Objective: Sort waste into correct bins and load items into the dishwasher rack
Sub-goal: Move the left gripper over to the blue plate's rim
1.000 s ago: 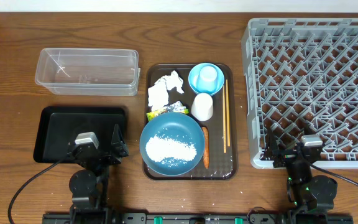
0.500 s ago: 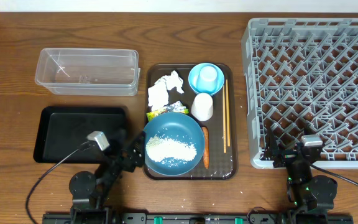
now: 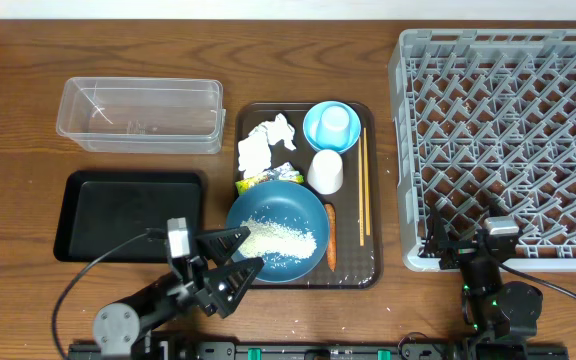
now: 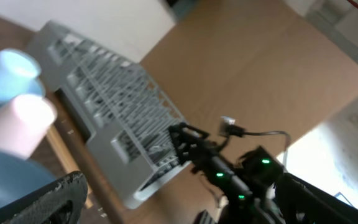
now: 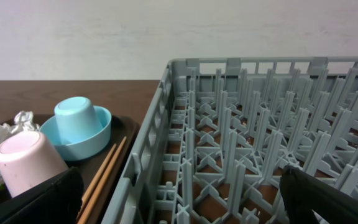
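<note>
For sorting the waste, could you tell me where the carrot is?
In the overhead view, the carrot lies on the brown tray, between the dark-blue dish and the chopsticks.

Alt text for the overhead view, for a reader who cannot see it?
The left hand, open, is at the left rim of a dark-blue dish of rice on a brown serving tray. A black tray and clear tub lie to the left; a grey rack sits right, with the right hand by its front edge.
</note>
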Controlling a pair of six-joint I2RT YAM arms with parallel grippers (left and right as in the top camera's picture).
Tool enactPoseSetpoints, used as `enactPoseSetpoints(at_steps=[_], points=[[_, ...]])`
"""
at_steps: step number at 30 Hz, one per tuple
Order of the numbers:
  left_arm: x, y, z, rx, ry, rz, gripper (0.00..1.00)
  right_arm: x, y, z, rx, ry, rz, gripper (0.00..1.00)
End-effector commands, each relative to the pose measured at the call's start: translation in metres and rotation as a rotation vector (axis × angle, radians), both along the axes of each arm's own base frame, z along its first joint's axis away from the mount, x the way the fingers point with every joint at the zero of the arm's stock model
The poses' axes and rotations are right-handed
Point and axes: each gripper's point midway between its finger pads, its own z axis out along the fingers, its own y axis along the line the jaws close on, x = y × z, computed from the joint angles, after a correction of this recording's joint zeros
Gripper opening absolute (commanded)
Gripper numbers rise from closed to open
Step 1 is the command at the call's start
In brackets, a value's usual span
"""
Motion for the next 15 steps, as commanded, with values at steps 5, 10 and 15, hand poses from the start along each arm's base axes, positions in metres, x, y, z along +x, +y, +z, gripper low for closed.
enactPoseSetpoints(at_steps=[5,10,15], points=[[0.005,0.005,0.055,0.069,-0.074,-0.009,0.99,0.0,-0.005,-0.002,-0.012,0.005,-0.022,0.99],[0.055,0.029,0.055,0.131,-0.008,0.108,0.99,0.0,-0.005,-0.002,-0.012,0.005,-0.022,0.99],[0.11,0.067,0.034,0.197,0.04,0.309,0.99,0.0,-0.005,-0.002,-0.012,0.005,-0.023,0.99]])
